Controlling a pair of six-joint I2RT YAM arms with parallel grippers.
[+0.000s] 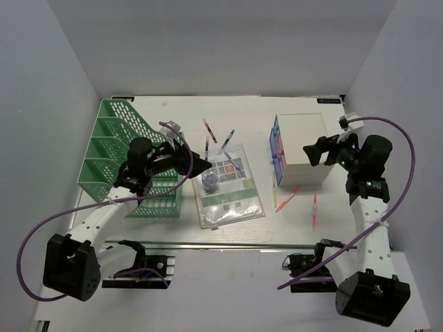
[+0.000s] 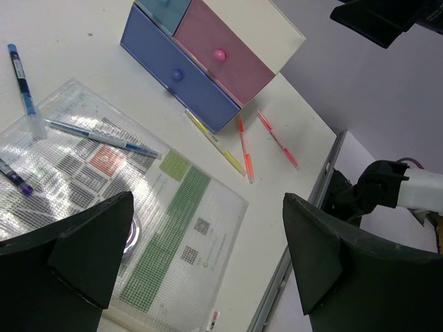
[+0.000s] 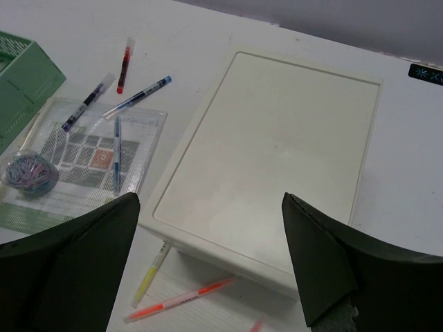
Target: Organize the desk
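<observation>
The white desk carries a clear plastic folder with a purple-blue bundle of bands on it. Loose pens lie behind the folder, and one blue pen lies on it. My left gripper is open and empty above the folder's left part; in the left wrist view its jaws stand wide apart. My right gripper is open and empty above the white drawer box; in the right wrist view it hovers over the box lid.
A green mesh file rack stands at the left. The box shows pink and blue drawers. Yellow, orange and red highlighters lie in front of the box. An aluminium rail runs along the near edge.
</observation>
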